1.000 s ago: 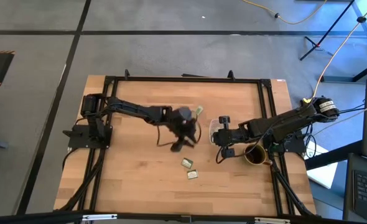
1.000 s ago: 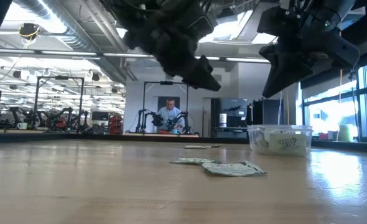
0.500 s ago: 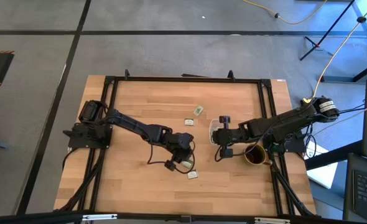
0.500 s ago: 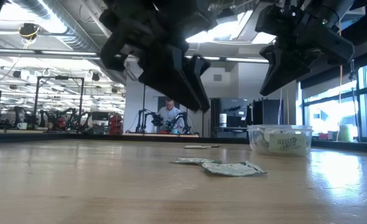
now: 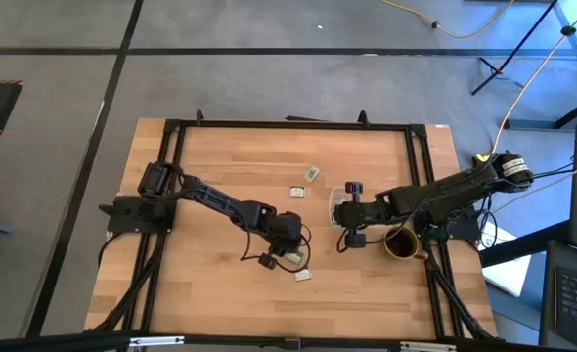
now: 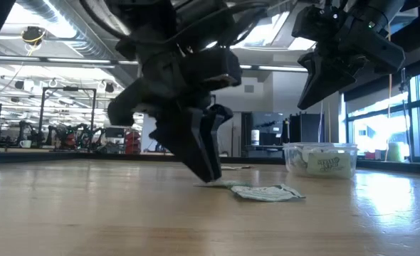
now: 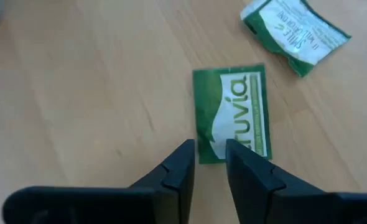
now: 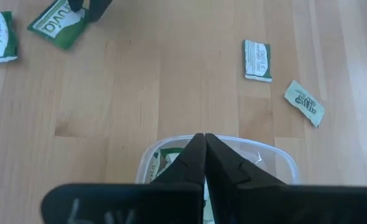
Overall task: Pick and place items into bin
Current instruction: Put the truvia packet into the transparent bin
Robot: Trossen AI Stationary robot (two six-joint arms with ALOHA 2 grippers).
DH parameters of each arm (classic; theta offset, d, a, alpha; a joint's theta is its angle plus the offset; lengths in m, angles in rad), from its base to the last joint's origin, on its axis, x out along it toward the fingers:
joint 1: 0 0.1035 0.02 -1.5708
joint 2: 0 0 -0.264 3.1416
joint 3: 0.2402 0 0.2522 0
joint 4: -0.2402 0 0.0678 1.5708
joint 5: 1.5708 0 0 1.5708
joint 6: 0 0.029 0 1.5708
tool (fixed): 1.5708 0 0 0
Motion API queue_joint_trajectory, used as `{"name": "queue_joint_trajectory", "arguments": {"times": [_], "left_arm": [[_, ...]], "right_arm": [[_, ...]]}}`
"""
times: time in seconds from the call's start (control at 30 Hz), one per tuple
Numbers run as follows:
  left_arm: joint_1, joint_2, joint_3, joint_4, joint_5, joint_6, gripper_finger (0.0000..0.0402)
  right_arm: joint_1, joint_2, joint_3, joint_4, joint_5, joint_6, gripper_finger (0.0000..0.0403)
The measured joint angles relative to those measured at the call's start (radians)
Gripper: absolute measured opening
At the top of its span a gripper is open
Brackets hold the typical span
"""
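Here the left arm is reaching from its base at the left edge of the worktop (image 5: 210, 254) out toward the middle, elbow bent and wrist pitching down, so that the left end effector (image 7: 209, 155) is standing tip-down on the wood with its fingers narrowed to a small gap at the near edge of a green packet (image 7: 233, 115); whether they are pinching it is not clear. Just beside it a second, paler packet (image 7: 293, 34) is lying partly cut off by the wrist view's edge. Farther back, two more packets (image 8: 257, 60) are resting apart from each other. To the right, the right arm is stretching in low from its base, and the right end effector (image 8: 201, 155) is hanging with its fingers pressed together directly above the clear bin (image 8: 277, 157), whose contents are mostly hidden behind it. A dark mug (image 5: 402, 242) is sitting under that arm.
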Motion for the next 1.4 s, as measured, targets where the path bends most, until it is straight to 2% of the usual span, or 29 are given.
{"name": "queue_joint_trajectory", "arguments": {"times": [0.5,0.77,0.87,1.07,1.27,1.4], "left_arm": [[0.008,0.028,0.003,0.006,0.003,0.000,0.0007],[0.031,-0.026,-0.005,-0.035,-0.042,0.000,0.0001],[0.036,-0.069,-0.002,-0.029,-0.144,0.002,0.0002],[0.033,-0.112,-0.002,-0.009,-0.442,0.071,0.0001],[0.016,-0.120,-0.002,0.085,-0.741,0.168,0.0002],[-0.003,-0.120,-0.002,0.186,-0.865,0.280,0.0001]], "right_arm": [[0.000,0.000,0.000,0.000,0.000,-0.001,0.0009],[0.000,0.000,0.000,0.064,-0.009,-0.003,0.0010],[0.000,0.000,0.000,0.096,-0.015,0.031,0.0010],[-0.006,0.000,0.000,0.127,-0.028,0.082,0.0020],[-0.012,0.000,0.000,0.130,-0.028,0.056,0.0097],[-0.028,0.000,0.000,0.186,-0.027,0.049,0.0156]]}}
